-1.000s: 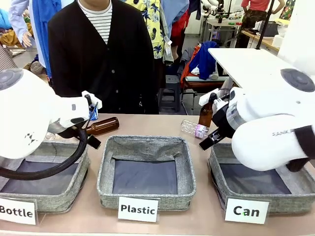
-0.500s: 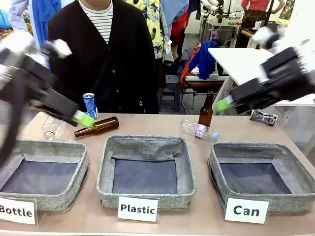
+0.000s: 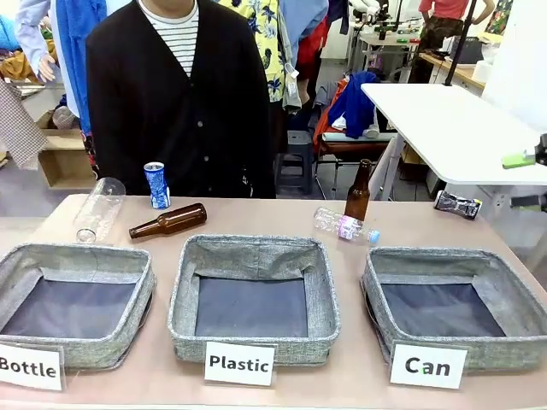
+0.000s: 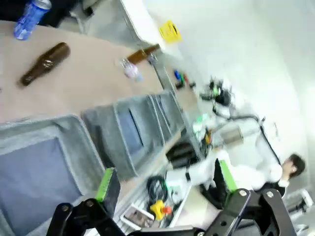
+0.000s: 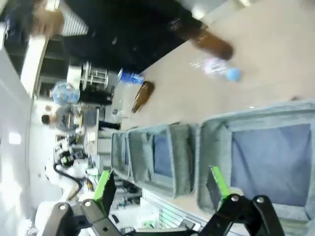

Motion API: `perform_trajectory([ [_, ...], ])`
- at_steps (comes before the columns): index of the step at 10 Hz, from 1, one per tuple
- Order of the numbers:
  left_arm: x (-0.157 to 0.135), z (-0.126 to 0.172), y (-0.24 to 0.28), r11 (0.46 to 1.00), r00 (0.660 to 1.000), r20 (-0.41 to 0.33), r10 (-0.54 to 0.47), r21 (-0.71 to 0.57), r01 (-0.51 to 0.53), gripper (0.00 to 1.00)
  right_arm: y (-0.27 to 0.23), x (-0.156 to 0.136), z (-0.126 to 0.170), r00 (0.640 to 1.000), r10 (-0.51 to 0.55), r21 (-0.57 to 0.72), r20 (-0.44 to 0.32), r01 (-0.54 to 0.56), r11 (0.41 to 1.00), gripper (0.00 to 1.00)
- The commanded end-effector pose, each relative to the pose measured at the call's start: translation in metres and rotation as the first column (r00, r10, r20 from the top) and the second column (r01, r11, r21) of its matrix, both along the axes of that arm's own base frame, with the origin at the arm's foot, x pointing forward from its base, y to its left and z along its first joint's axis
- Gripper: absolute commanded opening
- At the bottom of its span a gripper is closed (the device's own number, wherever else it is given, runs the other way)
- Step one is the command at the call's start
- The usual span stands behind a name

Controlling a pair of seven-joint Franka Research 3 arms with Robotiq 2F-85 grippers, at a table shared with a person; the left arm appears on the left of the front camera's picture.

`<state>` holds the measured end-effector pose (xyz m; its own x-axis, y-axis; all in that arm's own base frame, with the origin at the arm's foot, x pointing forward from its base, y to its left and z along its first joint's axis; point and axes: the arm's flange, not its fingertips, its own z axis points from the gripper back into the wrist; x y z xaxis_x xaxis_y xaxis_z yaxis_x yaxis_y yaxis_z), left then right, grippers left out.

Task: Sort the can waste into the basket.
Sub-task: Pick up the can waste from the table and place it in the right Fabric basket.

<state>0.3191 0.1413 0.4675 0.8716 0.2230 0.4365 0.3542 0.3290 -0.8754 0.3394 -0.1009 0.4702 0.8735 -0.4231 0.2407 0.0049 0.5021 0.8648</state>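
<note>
The crushed can point(image 3: 457, 204) lies flat at the far right table edge, long axis left-right, just beyond the basket point(image 3: 432, 254). My right gripper point(image 5: 162, 184), wide open and empty, is nearer. The blue can point(image 3: 155, 184) stands upright far left, closer to my left gripper point(image 4: 167, 181), also spread and empty.

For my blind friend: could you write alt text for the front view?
Three square grey woven baskets carded Bottle, Plastic and Can line a tan table's near edge. Behind them sit brown glass bottles, clear plastic bottles, a blue drink can and a crushed silver-and-black can; a person in a black cardigan stands beyond.
</note>
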Motion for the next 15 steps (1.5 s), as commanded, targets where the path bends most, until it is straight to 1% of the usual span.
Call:
perform_trajectory([
  [1,0.020,-0.020,-0.022,0.994,0.996,0.023,0.089,-0.062,-0.088,1.00,0.015,0.019,-0.036,1.000,-0.019,0.037,-0.010,0.019,0.999,1.00],
  [2,0.024,-0.032,-0.015,0.982,0.983,-0.041,0.180,-0.053,-0.182,1.00,0.015,0.023,-0.045,0.999,-0.033,0.016,-0.013,0.033,0.999,1.00],
  [3,0.007,-0.019,0.007,0.996,0.997,-0.011,0.080,-0.047,-0.080,1.00,-0.009,0.008,-0.025,0.999,-0.039,0.024,-0.036,0.040,0.999,1.00],
  [8,0.007,-0.019,0.007,0.996,0.997,-0.011,0.080,-0.047,-0.080,1.00,-0.009,0.008,-0.025,0.999,-0.039,0.024,-0.036,0.040,0.999,1.00],
  [9,0.007,-0.017,0.006,0.994,0.996,-0.028,0.089,-0.054,-0.091,1.00,-0.009,0.008,-0.025,0.999,-0.039,0.024,-0.036,0.040,0.999,1.00],
  [10,0.010,-0.011,-0.012,0.996,0.998,0.012,0.058,0.071,-0.058,1.00,-0.009,0.008,-0.025,0.999,-0.039,0.024,-0.036,0.040,0.999,1.00],
  [11,0.033,-0.005,-0.023,0.984,0.998,-0.012,0.059,0.170,-0.056,1.00,-0.009,0.008,-0.025,0.999,-0.039,0.024,-0.036,0.040,0.999,1.00],
  [12,0.076,0.001,-0.039,0.962,0.999,-0.020,-0.031,0.272,0.035,1.00,-0.009,0.008,-0.025,0.999,-0.039,0.024,-0.036,0.040,0.999,1.00],
  [13,0.120,0.006,-0.055,0.947,0.998,0.003,-0.056,0.317,0.052,1.00,-0.009,0.008,-0.025,0.999,-0.039,0.024,-0.036,0.040,0.999,1.00],
  [14,0.156,0.001,-0.069,0.936,0.995,0.021,-0.098,0.340,0.086,1.00,-0.009,0.008,-0.025,0.999,-0.039,0.024,-0.036,0.040,0.999,1.00],
  [15,0.200,-0.008,-0.085,0.925,0.985,0.051,-0.164,0.356,0.136,1.00,-0.009,0.008,-0.025,0.999,-0.039,0.024,-0.036,0.040,0.999,1.00],
])
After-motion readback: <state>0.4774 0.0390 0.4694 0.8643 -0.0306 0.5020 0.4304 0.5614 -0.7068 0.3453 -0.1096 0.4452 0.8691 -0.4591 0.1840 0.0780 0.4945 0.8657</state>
